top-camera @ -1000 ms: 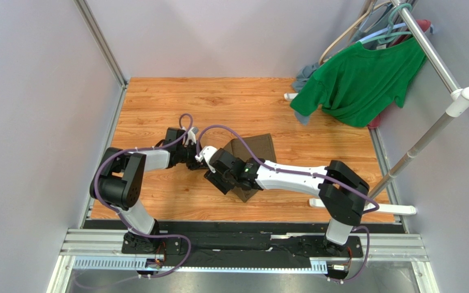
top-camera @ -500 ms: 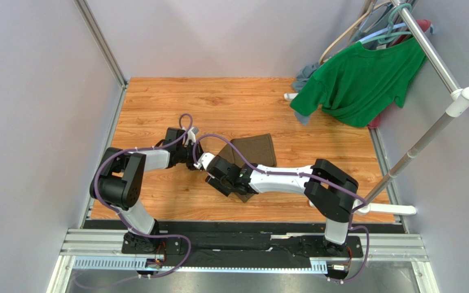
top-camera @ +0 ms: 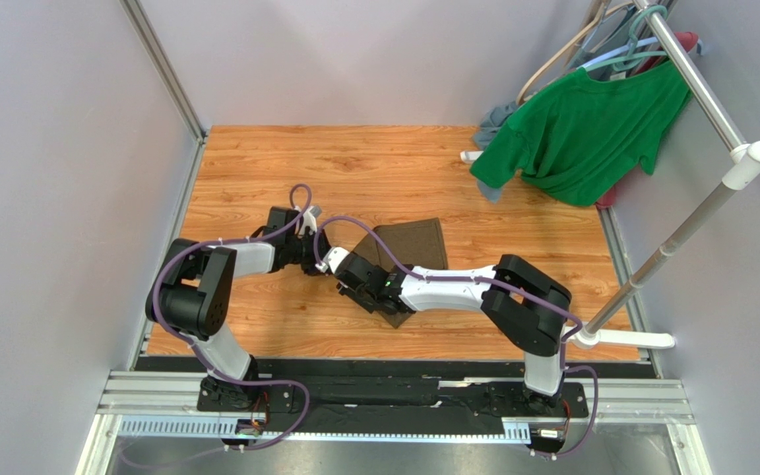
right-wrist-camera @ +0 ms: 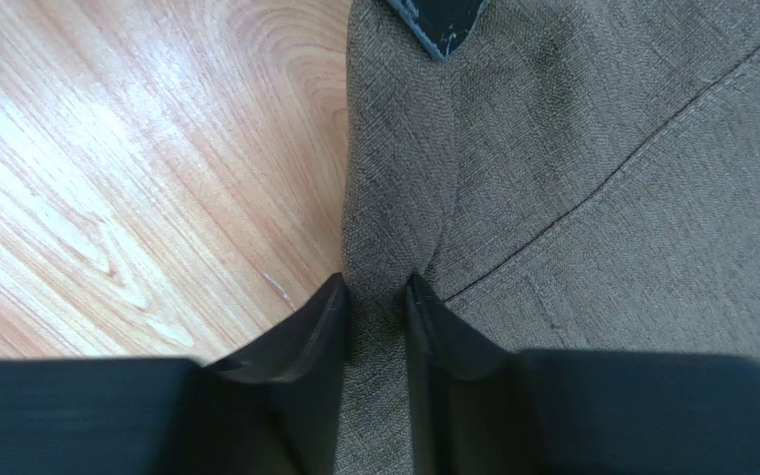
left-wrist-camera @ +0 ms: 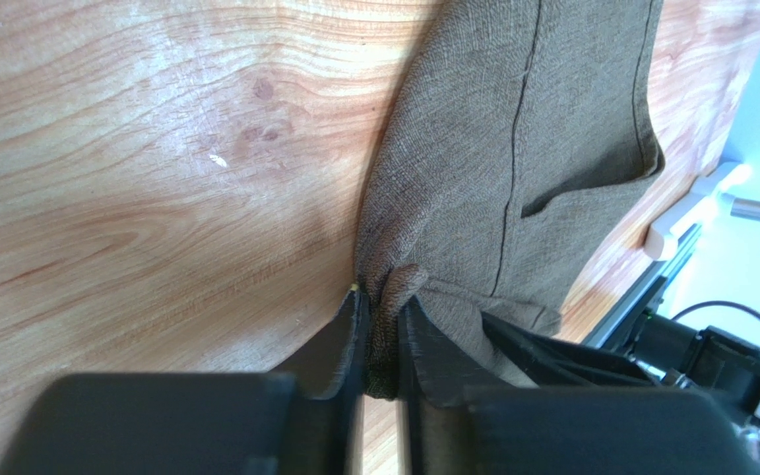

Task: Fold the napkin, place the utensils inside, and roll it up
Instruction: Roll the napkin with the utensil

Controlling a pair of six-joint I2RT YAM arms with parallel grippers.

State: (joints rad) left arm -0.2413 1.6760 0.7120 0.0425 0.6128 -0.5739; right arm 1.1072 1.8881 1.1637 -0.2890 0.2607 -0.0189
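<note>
Left pincer (left-wrist-camera: 382, 297): pinched on a bunched fold at the napkin's (top-camera: 416, 240) left edge.
Right pincer (right-wrist-camera: 375, 284): clamped on a ridge of that same edge.
Table (top-camera: 354, 168): lies under the napkin, which is spread at its middle.
Napkin: layered, partly folded.
Utensils: none seen near the napkin.
Progress: folding judged under way; utensils and rolling are left.

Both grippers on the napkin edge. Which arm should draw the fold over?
Right, likely: the right gripper pinches a napkin ridge, its arm lying across the cloth, so retracting folds it; the left gripper holds only a bunched edge.
</note>
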